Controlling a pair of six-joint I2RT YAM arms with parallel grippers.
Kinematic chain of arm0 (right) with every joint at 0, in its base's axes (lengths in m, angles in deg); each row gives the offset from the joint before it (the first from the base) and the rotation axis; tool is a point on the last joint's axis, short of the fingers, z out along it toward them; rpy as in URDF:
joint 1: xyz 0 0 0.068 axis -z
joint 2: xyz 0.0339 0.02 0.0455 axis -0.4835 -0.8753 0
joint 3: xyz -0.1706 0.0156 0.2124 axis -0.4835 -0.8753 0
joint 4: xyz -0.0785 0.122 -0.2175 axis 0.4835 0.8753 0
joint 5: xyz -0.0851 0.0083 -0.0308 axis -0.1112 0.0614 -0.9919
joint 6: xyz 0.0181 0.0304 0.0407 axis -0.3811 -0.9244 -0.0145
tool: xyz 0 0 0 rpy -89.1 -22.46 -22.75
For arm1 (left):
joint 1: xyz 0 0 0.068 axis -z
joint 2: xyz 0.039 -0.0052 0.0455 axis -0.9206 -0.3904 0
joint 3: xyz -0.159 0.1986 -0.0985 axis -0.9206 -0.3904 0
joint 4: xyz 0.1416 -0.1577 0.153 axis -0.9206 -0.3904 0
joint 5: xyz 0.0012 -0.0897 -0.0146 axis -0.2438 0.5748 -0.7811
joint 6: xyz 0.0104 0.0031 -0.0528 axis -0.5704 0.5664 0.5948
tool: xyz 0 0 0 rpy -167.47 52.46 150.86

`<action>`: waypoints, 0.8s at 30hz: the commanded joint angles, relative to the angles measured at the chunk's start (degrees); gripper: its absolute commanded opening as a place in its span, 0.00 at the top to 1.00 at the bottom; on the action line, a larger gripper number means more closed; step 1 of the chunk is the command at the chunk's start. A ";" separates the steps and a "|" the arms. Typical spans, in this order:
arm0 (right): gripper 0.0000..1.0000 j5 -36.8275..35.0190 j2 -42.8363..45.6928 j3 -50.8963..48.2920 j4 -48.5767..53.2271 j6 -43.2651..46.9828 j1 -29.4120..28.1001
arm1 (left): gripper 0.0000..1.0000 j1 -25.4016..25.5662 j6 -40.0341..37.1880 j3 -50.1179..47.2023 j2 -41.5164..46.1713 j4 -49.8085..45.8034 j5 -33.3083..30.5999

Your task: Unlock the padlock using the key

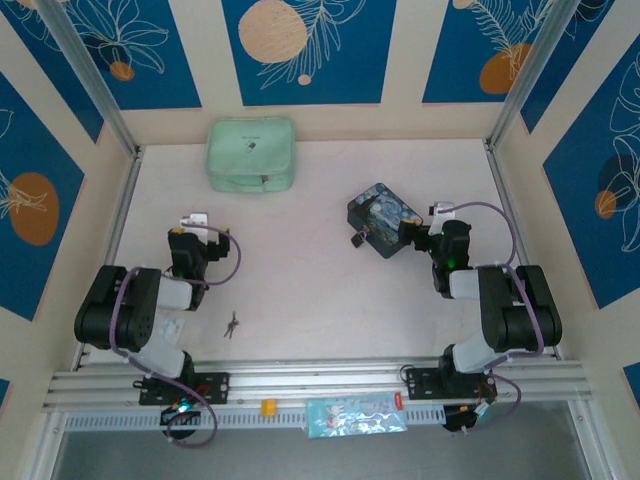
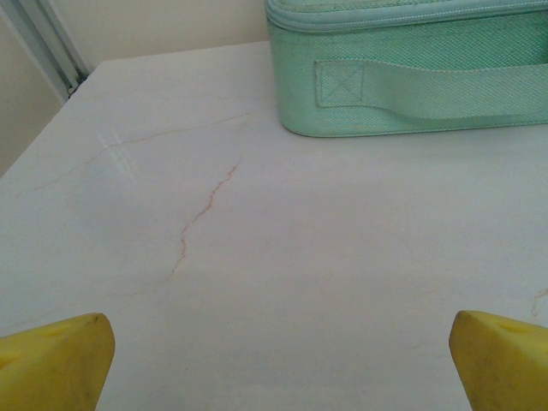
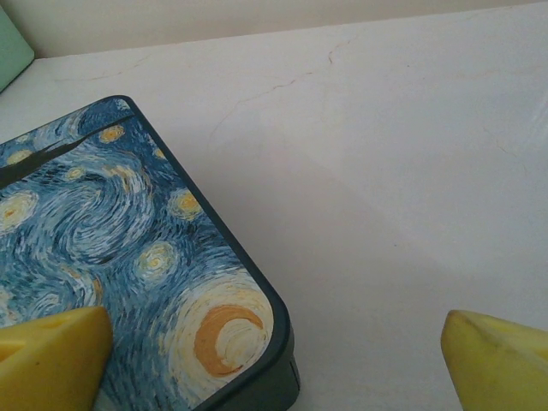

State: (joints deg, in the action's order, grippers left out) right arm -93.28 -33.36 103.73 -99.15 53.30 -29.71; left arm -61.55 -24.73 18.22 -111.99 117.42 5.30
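Observation:
The tiny padlock (image 1: 357,239) hangs at the left front side of the dark blue swirl-painted tin box (image 1: 380,218). The key bunch (image 1: 232,323) lies on the table near the front, right of the left arm's base. My right gripper (image 1: 420,230) is open at the box's right corner. In the right wrist view the right gripper (image 3: 274,364) straddles that corner of the tin box (image 3: 120,274), its left fingertip (image 3: 51,360) over the lid. My left gripper (image 1: 197,222) is open above bare table, with nothing in the left gripper (image 2: 274,368).
A mint green zip pouch (image 1: 251,153) lies at the back left; the left wrist view shows the pouch (image 2: 411,68) ahead of the fingers. Aluminium posts and patterned walls close the sides. A printed packet (image 1: 355,415) and a small yellow block (image 1: 267,406) sit by the front rail.

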 commanded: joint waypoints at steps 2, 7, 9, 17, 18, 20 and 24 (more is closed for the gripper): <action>0.01 -2.88 3.10 2.40 5.00 1.80 -2.04 | 0.00 -0.11 0.49 1.00 1.11 -0.27 -1.14; 0.01 -8.69 10.13 5.84 14.84 4.77 -6.52 | 0.00 1.71 -0.69 3.56 5.90 -8.60 -4.70; 0.01 -11.14 13.06 7.11 18.17 3.81 -8.24 | 0.01 3.13 -1.45 6.09 10.06 -16.40 -6.95; 0.01 -11.65 15.36 18.15 39.05 -9.72 -14.72 | 0.05 4.79 22.70 15.07 20.82 -45.60 -7.43; 0.01 -12.20 15.01 18.92 40.17 -9.72 -16.17 | 0.06 4.73 24.63 16.37 21.16 -49.51 -4.79; 0.01 -15.04 14.33 20.27 41.87 -9.63 -20.01 | 0.09 5.22 27.96 19.52 21.36 -59.98 0.89; 0.01 -18.08 12.79 21.79 45.57 -11.84 -25.72 | 0.13 7.43 31.36 21.26 22.63 -76.74 8.60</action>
State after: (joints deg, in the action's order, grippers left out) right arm -107.58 -19.46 123.88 -59.90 44.69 -52.62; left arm -55.77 0.15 38.33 -90.75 60.11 6.04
